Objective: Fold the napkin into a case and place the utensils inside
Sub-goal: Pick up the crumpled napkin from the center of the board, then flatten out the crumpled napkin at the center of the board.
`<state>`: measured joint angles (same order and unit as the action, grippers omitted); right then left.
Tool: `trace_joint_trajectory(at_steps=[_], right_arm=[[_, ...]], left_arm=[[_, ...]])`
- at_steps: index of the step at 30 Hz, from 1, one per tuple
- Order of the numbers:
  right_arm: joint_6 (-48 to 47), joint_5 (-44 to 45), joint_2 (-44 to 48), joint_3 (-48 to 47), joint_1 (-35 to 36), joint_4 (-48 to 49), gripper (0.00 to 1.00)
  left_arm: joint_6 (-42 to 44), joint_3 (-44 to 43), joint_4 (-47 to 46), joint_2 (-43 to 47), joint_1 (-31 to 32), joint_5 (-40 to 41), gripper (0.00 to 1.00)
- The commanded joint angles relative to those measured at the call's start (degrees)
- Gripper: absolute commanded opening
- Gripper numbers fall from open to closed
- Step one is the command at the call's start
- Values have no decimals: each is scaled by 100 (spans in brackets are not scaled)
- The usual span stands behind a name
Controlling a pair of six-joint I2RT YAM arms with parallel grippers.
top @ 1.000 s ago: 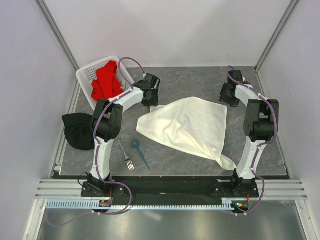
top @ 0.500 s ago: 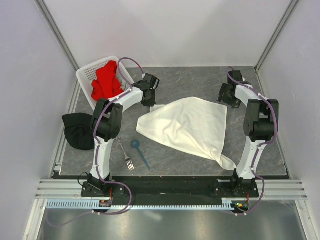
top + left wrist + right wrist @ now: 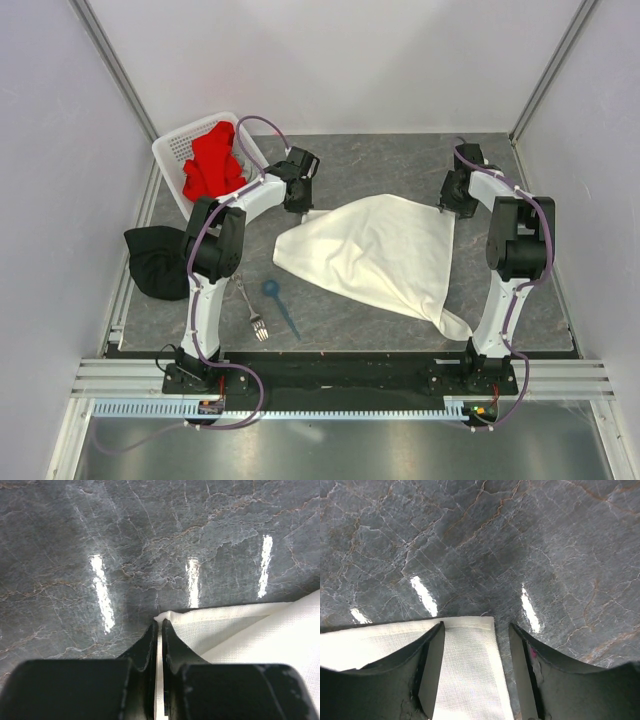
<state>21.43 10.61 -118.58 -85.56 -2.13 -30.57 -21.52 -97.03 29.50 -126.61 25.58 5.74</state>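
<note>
While my left jaws pinch one far corner of the napkin (image 3: 370, 250) on the counter (image 3: 390, 160), my right jaws stand wide astride the other far corner.

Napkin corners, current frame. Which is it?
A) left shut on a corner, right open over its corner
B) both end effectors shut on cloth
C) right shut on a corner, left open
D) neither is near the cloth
A: in the left wrist view the left end effector pinches a corner of the napkin, while the right end effector straddles its corner with fingers apart.
</note>
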Motion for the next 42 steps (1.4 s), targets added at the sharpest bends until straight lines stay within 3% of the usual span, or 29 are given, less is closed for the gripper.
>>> trace_joint_trajectory(at_steps=[1, 3, 10, 12, 19, 23, 27, 31, 37, 42], right_arm=[[72, 3, -51, 21, -15, 86, 58], [72, -33, -121, 13, -7, 130, 53], [116, 28, 89, -13, 20, 288, 6], [37, 72, 589, 13, 46, 288, 0], [63, 64, 3292, 74, 72, -309, 0], [98, -15, 4930, 66, 72, -563, 0], [63, -217, 6205, -678, 72, -1003, 0], [63, -551, 7250, -1410, 72, -1416, 0], [177, -587, 7710, -2237, 72, -1628, 0], [195, -245, 7553, -1730, 72, -1268, 0]], left_arm=[[16, -175, -67, 294, 52, -266, 2], [-10, -184, -93, 390, 52, -371, 2], [-45, -307, -137, 996, 52, -722, 2], [-45, -290, -146, 1321, 52, -767, 2], [-45, 105, -321, 3280, 52, -969, 2], [-116, 815, -760, 4756, 61, -1451, 2], [-160, 1362, -1173, 6678, 78, -1602, 2], [-186, 1530, -1446, 7902, 87, -1927, 2], [-388, 1249, -1447, 8538, 78, -2033, 2], [-432, 1248, -1622, 8188, 78, -1656, 2]])
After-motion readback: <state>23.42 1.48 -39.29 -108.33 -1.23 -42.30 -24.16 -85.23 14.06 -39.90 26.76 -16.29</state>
